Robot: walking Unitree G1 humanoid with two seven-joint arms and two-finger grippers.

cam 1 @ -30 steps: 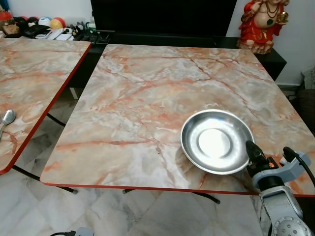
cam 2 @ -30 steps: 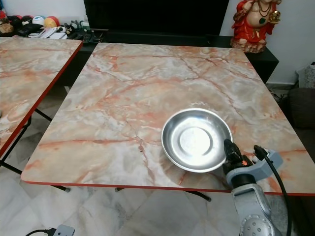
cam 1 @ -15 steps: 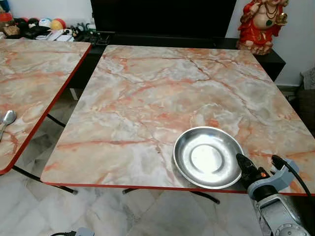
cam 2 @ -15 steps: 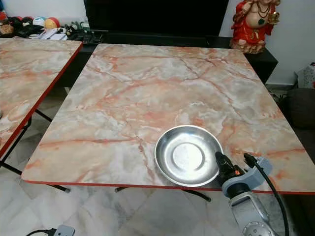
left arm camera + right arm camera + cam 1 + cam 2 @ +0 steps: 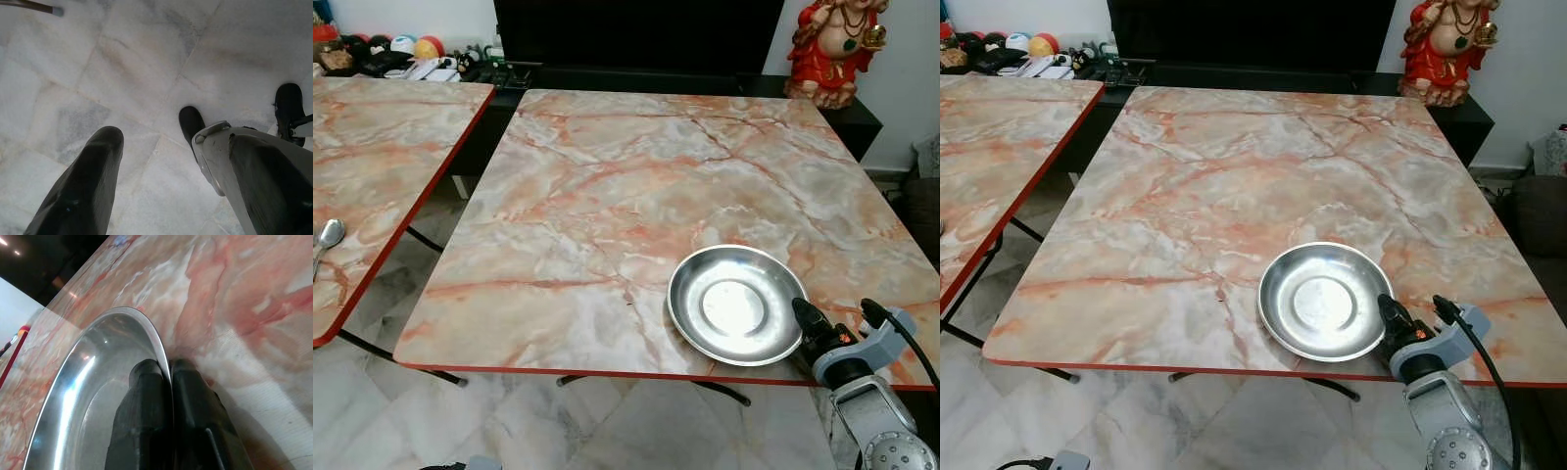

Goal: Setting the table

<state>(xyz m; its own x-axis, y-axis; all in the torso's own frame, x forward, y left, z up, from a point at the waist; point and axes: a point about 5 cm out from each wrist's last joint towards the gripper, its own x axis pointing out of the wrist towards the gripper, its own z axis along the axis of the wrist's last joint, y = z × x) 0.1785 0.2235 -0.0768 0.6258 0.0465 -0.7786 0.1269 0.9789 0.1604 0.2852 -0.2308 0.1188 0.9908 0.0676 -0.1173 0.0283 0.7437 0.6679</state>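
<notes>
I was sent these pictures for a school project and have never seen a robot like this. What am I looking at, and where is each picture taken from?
This is a walking humanoid robot with two arms, each ending in a gripper of two long black fingers. The two wide pictures come from cameras in its head, looking down at a marble-patterned table. The other two come from cameras on its wrists. On the table lies a steel plate, near the front edge. The right gripper is pinching the plate's rim, one finger inside and one outside. The left gripper hangs open over the tiled floor, holding nothing. A second table to the left carries a spoon, and a red figurine stands behind.
</notes>
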